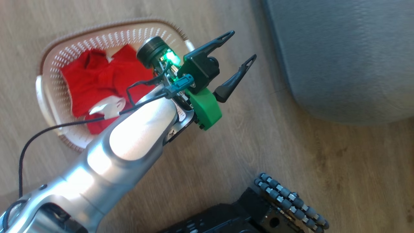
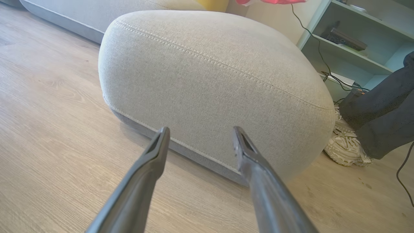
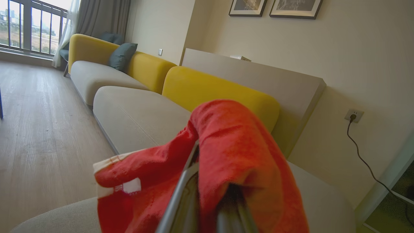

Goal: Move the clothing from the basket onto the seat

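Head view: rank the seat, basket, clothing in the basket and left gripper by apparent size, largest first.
1. seat, though cut off by the frame.
2. basket.
3. clothing and left gripper: unsure. They look alike, and the gripper sits nearer the camera, which inflates it.

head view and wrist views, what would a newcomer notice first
Bright red clothing lying in the cream basket at the head view's upper left. Next, the red garment gripped in the shut right pincer before the grey seat, and the open left pincer over the wooden floor.
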